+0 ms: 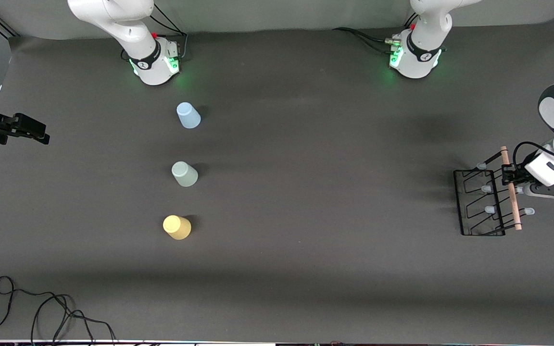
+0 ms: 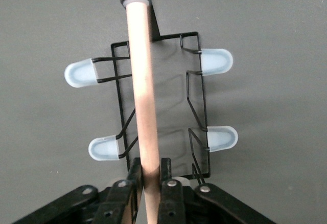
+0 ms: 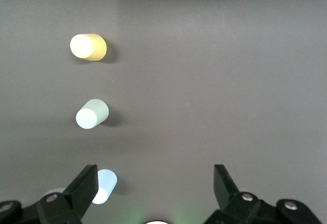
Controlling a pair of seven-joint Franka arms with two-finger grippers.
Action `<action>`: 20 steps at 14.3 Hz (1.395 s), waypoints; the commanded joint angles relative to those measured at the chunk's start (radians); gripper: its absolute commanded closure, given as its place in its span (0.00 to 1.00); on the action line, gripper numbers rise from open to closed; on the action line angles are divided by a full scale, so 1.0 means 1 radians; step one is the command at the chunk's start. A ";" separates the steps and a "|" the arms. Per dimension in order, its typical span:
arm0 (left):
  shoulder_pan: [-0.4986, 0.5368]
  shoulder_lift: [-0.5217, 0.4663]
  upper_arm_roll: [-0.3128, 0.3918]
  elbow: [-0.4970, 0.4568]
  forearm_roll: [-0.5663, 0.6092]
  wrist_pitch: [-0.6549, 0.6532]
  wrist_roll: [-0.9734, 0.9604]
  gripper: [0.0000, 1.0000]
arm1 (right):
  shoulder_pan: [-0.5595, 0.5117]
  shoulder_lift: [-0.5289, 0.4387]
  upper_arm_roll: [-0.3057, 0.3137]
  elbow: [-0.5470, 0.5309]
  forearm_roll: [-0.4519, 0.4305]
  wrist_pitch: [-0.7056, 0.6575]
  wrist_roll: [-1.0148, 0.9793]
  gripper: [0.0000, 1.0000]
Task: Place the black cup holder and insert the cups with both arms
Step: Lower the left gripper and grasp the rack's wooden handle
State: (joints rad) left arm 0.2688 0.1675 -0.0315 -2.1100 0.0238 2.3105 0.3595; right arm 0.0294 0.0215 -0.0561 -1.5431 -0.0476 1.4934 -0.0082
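Soft grey worktop (image 1: 306,192). Left gripper (image 2: 150,180) fingers pinch the wire rack's (image 1: 481,204) smooth wooden rod (image 2: 140,81); right gripper (image 3: 153,183) fingers spread wide, empty.

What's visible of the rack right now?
The rack is black wire with a rectangular base, a light wooden rod along the top, and pegs tipped in pale blue-grey. It sits at the left arm's end of the table, apart from the cups. The left tool is shut on the rod.
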 commanded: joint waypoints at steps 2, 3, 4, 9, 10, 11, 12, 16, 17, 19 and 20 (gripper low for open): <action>-0.011 -0.017 0.005 0.004 -0.007 -0.022 -0.004 1.00 | -0.003 -0.003 0.002 0.003 0.005 -0.007 -0.007 0.00; -0.010 -0.028 0.005 0.019 -0.007 -0.034 -0.001 1.00 | -0.002 -0.003 0.002 0.003 0.005 -0.007 -0.007 0.00; -0.010 -0.043 0.005 0.043 -0.007 -0.078 -0.001 1.00 | -0.002 -0.003 0.002 0.003 0.005 -0.007 -0.007 0.00; -0.013 -0.060 0.005 0.345 -0.007 -0.464 -0.048 1.00 | -0.002 -0.005 0.002 0.003 0.003 -0.007 -0.007 0.00; -0.026 -0.057 0.005 0.398 -0.008 -0.515 -0.086 1.00 | -0.002 -0.005 0.002 0.003 0.003 -0.007 -0.007 0.00; -0.061 -0.052 0.005 0.436 -0.008 -0.555 -0.134 1.00 | -0.002 -0.005 0.002 0.003 0.003 -0.007 -0.007 0.00; -0.109 -0.049 0.005 0.456 -0.008 -0.583 -0.202 1.00 | -0.003 -0.005 0.002 0.003 0.003 -0.007 -0.007 0.00; -0.352 -0.042 0.005 0.467 -0.057 -0.580 -0.537 1.00 | -0.003 -0.005 0.002 0.003 0.003 -0.007 -0.007 0.00; -0.423 -0.017 0.005 0.494 -0.059 -0.579 -0.629 1.00 | -0.002 -0.005 0.002 0.003 0.003 -0.007 -0.007 0.00; -0.569 0.055 0.005 0.569 -0.061 -0.577 -0.797 1.00 | -0.003 -0.005 0.002 0.003 0.003 -0.007 -0.007 0.00; -0.638 0.107 0.005 0.620 -0.056 -0.577 -0.891 1.00 | -0.003 -0.005 0.002 0.003 0.003 -0.009 -0.007 0.00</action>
State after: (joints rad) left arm -0.2478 0.1735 -0.0490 -1.6241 -0.0313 1.7565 -0.3787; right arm 0.0293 0.0215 -0.0562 -1.5436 -0.0476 1.4926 -0.0082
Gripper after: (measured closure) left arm 0.837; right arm 0.000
